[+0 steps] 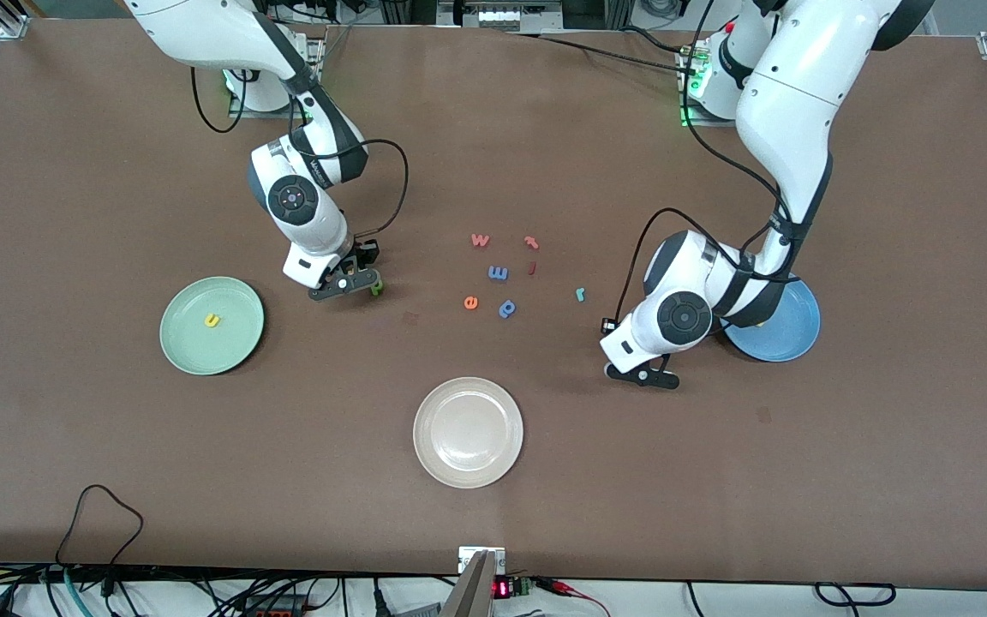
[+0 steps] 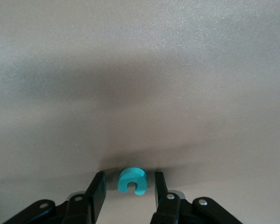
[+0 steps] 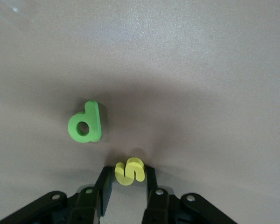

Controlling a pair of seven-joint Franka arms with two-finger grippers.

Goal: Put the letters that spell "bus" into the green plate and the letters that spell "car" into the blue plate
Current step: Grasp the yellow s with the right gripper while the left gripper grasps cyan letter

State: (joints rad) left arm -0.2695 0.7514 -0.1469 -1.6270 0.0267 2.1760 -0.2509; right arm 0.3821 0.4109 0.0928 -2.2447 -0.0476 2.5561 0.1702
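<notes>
Quick rundown, using the off-white plate [image 1: 468, 433] as the anchor for everything.

The right gripper [image 3: 128, 179] is sitting down at the table, farther from the front camera than the off-white plate and toward the right arm's end. Its fingers are closing in on the yellow "s" [image 3: 129, 171], with both pads close to the sides of the letter. The green "d" [image 3: 85, 122] is lying flat just beside it, not touching the fingers.

The green plate [image 1: 194, 351] is sitting toward the right arm's end from the off-white plate, a little farther from the camera, and the yellow "u" [image 1: 212, 320] is resting in it.

The left gripper [image 2: 129, 184] is down low toward the left arm's end from the off-white plate, slightly farther from the camera. Its fingers are standing partly open around the teal "c" [image 2: 131, 180], with a sliver of a gap showing on each side, so it isn't clamping anything.

The blue plate [image 1: 798, 330] is sitting farther toward the left arm's end, partly covered by the left arm. The teal-blue "r" [image 1: 580, 294] is lying on the bare table, farther from the camera than the off-white plate.

The stray letters are scattered farther from the camera than the off-white plate, among them the orange "e" [image 1: 471, 302] and the blue "p" [image 1: 507, 308].
</notes>
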